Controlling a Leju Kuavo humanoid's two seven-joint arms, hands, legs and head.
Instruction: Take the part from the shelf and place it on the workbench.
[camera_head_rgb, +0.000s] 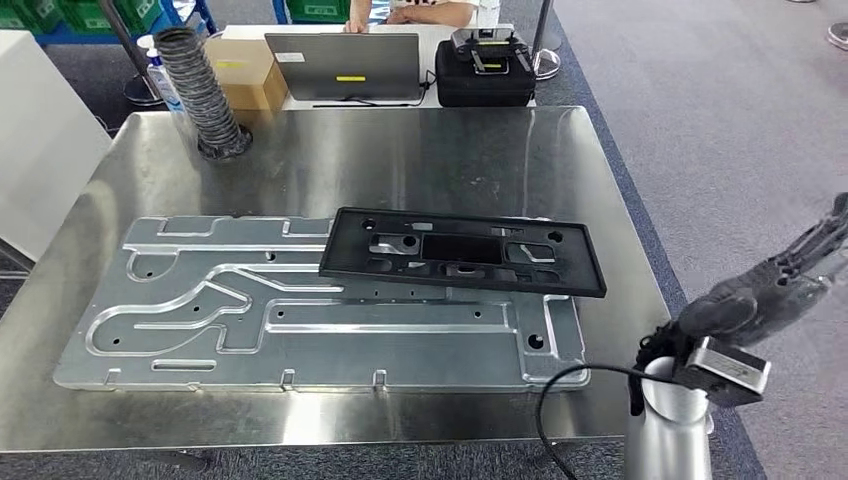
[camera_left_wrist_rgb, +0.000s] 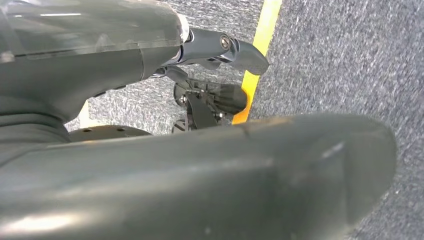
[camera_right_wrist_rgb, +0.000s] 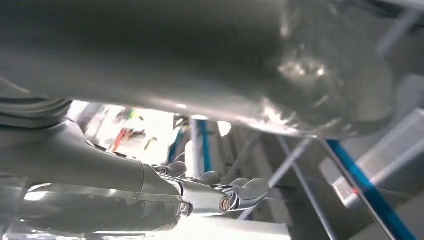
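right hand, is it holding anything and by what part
Nothing is held. The right hand is off the workbench's right edge with nothing in it; the black part lies on the bench.

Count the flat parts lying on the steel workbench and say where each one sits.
2: a silver machined plate flat on the workbench, and a black frame part resting across its far right corner.

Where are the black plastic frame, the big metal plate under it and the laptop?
black frame (camera_head_rgb: 470, 228), head view, its upper rim.
metal plate (camera_head_rgb: 300, 345), head view, bare lower part.
laptop (camera_head_rgb: 340, 60), head view, lid's back.
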